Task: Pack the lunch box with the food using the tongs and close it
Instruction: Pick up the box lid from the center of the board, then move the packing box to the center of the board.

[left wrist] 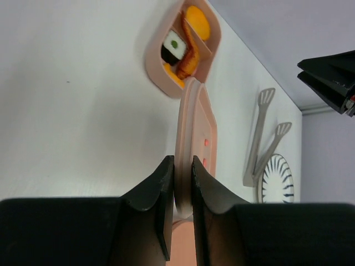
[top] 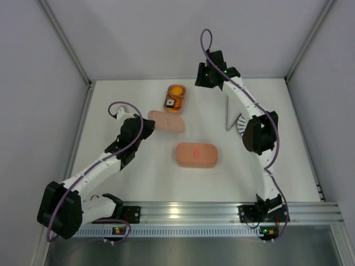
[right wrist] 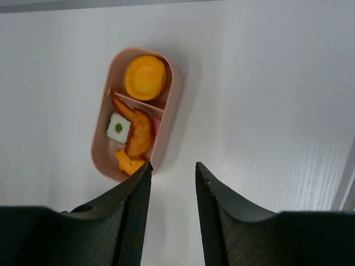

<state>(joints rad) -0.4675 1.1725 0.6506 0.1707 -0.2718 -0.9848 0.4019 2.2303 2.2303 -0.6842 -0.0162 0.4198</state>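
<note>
Pinching a pink lid (left wrist: 191,122) by its rim, the left gripper (left wrist: 182,166) should carry it level onto the filled tray (right wrist: 175,88) near the tabletop's far edge, ends aligned. Right of that tray the right gripper (right wrist: 172,183) hovers unclenched, out of the way. Released, the tongs (left wrist: 259,138) lie beside a striped plate (left wrist: 275,180) toward the right edge.

Striped plate (left wrist: 275,178) — on white table (top: 166,185)
</note>
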